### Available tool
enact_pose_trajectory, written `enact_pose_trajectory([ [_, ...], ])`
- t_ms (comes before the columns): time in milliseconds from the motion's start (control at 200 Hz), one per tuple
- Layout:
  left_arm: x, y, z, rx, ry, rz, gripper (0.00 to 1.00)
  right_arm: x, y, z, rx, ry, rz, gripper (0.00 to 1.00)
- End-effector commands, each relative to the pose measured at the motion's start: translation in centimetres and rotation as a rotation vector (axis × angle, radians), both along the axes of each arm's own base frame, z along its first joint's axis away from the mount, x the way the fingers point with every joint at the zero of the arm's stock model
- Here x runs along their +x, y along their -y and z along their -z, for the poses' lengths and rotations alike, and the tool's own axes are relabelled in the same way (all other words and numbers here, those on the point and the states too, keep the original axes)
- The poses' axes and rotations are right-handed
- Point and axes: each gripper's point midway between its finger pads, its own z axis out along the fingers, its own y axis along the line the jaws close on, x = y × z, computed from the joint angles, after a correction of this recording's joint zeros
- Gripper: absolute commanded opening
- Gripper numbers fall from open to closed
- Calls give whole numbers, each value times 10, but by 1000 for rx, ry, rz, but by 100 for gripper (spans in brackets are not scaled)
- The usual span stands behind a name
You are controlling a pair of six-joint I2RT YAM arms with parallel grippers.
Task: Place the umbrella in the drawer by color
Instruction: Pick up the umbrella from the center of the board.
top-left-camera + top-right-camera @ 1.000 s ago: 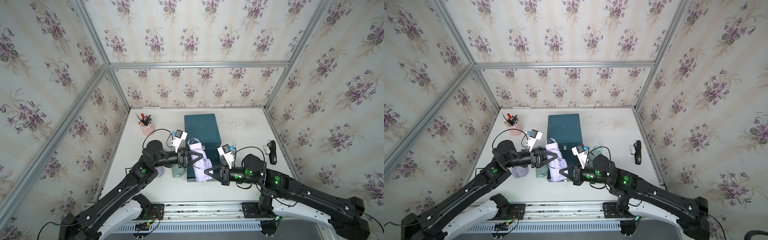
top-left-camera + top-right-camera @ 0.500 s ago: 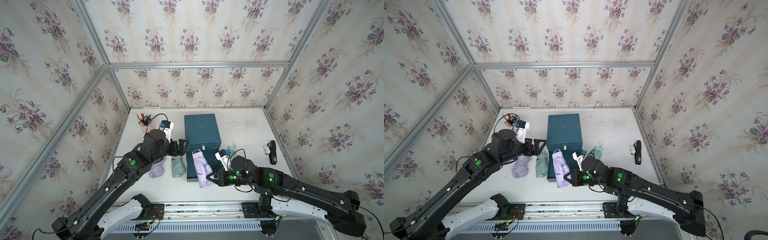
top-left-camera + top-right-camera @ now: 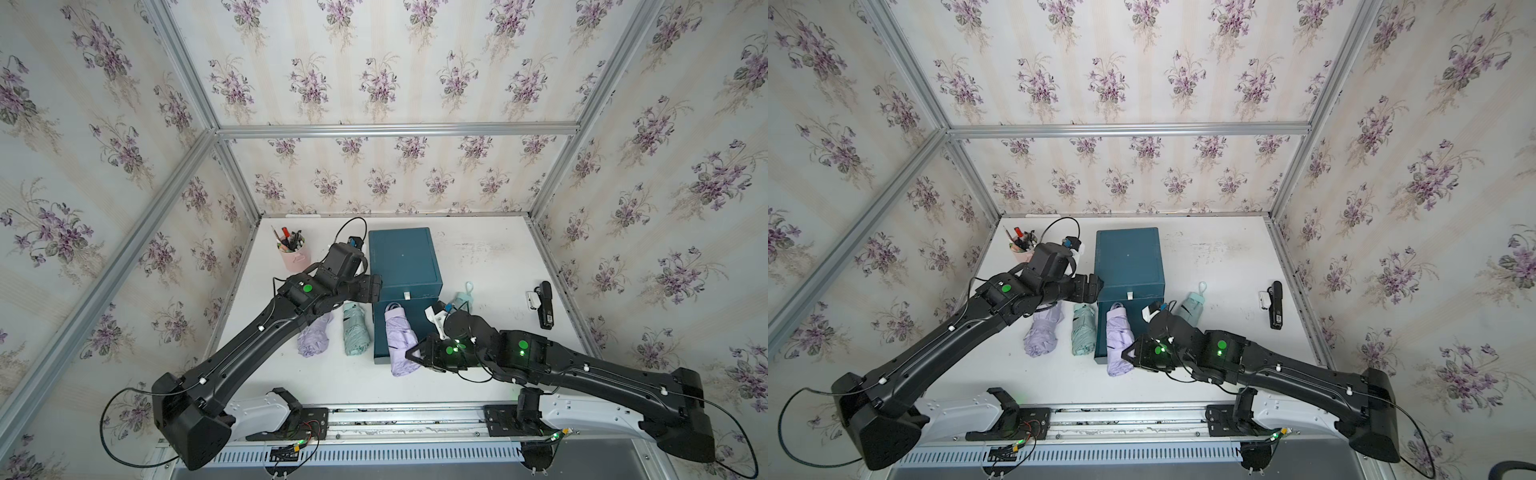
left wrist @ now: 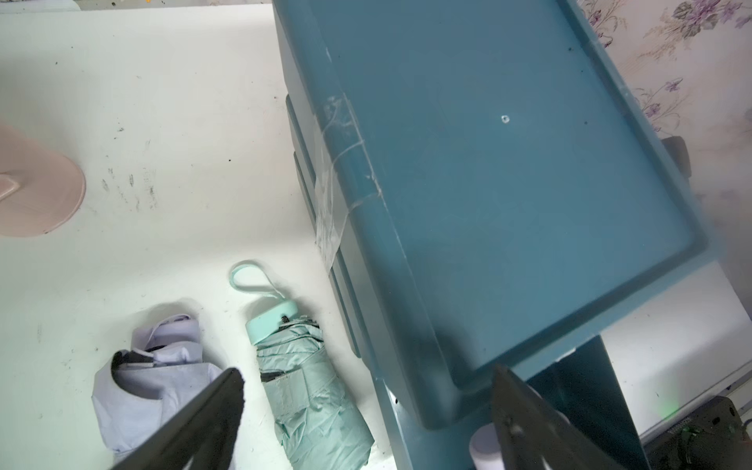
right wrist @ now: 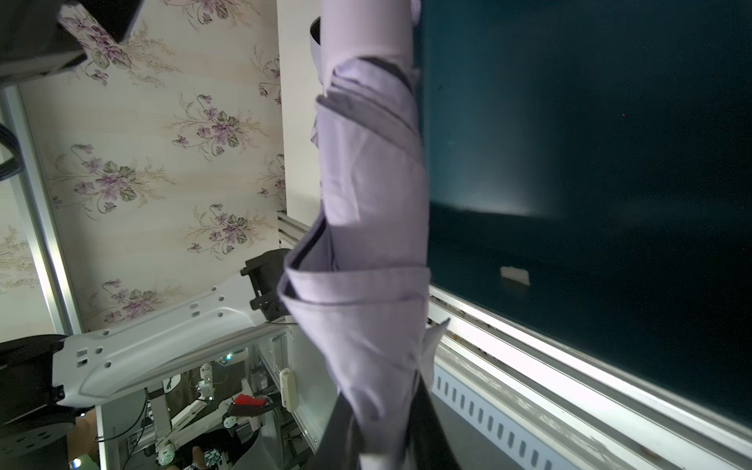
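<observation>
The teal drawer cabinet (image 3: 405,259) (image 3: 1127,257) stands mid-table with its lowest drawer (image 3: 419,328) pulled out. A folded lilac umbrella (image 3: 399,340) (image 3: 1118,340) (image 5: 366,203) is held lengthwise above that open drawer, its near end overhanging the drawer front. My right gripper (image 3: 413,355) (image 5: 382,423) is shut on that near end. My left gripper (image 3: 372,286) (image 4: 368,370) stands open and holds nothing, beside the cabinet's left wall and above the table. On the table left of the drawer lie a second lilac umbrella (image 3: 313,338) (image 4: 150,390) and a mint umbrella (image 3: 355,328) (image 4: 309,382).
Another mint umbrella (image 3: 461,299) lies right of the cabinet, partly behind my right arm. A pink pen cup (image 3: 293,253) stands at the back left. A black device (image 3: 544,305) lies near the right wall.
My left gripper has let go of the lilac umbrella, opened, and drawn back left to the cabinet's side. The right gripper has lowered the umbrella towards the open drawer.
</observation>
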Motion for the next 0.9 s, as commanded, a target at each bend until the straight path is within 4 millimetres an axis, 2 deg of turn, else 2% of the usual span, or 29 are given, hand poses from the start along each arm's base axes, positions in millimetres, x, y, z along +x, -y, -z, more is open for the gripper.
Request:
enact_pose_trajectory([
  [0, 4, -4, 8, 55, 1, 0, 93, 4, -13, -9, 49, -20, 10, 0],
  [170, 5, -4, 15, 68, -5, 8, 91, 7, -17, -2, 75, -70, 41, 0],
  [270, 3, -3, 17, 72, -10, 21, 89, 15, -14, 0, 107, -94, 81, 0],
  [540, -4, 4, 22, 54, -20, 83, 83, 34, -17, -10, 146, -80, 113, 0],
  [894, -9, 5, 27, 65, -41, 112, 77, 49, -27, 16, 82, -88, 110, 0],
])
